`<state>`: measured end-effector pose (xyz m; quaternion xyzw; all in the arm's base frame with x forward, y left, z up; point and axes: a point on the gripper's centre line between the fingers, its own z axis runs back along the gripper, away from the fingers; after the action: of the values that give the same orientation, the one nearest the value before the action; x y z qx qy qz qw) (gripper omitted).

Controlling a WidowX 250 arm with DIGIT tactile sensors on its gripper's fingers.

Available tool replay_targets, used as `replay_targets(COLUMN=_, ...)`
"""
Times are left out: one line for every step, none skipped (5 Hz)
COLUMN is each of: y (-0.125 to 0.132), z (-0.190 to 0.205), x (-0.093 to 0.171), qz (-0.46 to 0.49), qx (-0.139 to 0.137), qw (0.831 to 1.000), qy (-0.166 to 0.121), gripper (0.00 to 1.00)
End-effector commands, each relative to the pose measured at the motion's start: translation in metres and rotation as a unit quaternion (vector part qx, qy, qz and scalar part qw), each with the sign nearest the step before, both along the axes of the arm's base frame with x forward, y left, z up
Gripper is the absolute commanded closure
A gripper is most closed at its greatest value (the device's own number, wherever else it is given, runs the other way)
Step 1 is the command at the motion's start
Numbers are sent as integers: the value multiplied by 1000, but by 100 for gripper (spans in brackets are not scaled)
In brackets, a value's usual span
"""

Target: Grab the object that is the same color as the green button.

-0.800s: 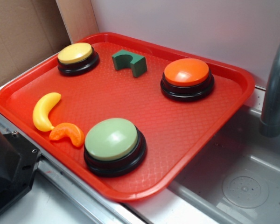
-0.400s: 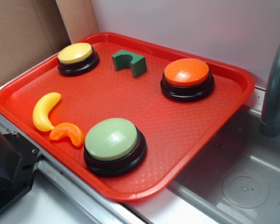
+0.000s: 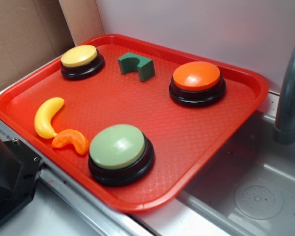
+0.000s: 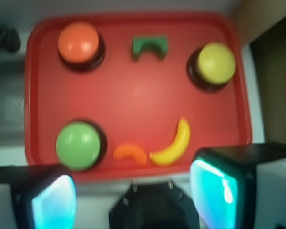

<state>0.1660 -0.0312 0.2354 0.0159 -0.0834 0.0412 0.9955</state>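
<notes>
Left to right in the wrist view: round orange domed button on black base (image 4: 78, 43) far left corner of the red plastic tray (image 4: 133, 90), pale green domed button (image 4: 78, 144) near left. Small dark green arch-notched block (image 4: 149, 46) sits far centre, between the orange and the yellow domed button (image 4: 214, 64), apart from both. Its long axis runs across the tray, notch facing the camera. Orange plastic segment (image 4: 130, 153) touches yellow toy banana (image 4: 174, 144) at the near edge. Gripper (image 4: 133, 191) hovers over the near rim, jaws spread wide, empty. Block lies straight ahead, far side, slightly right of centre. Reach likely passes over segment and banana; open tray beyond. In exterior view, grey sink faucet (image 3: 291, 93) far right, off tray.
</notes>
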Motion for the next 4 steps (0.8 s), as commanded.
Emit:
replay_targets(y=9, z=-10, x=67, qz=191, qx=30, qw=978, qy=-75, gripper=0)
replay_targets(y=21, z=-29, x=92, qz=288, qx=48, qw=954, qy=-71, gripper=0)
replay_targets(y=35, z=-42, x=113, qz=364, qx=63, qw=926, qy=-74, gripper=0)
replay_targets(y=50, z=-59, x=123, qz=414, qx=76, qw=904, qy=-73, gripper=0)
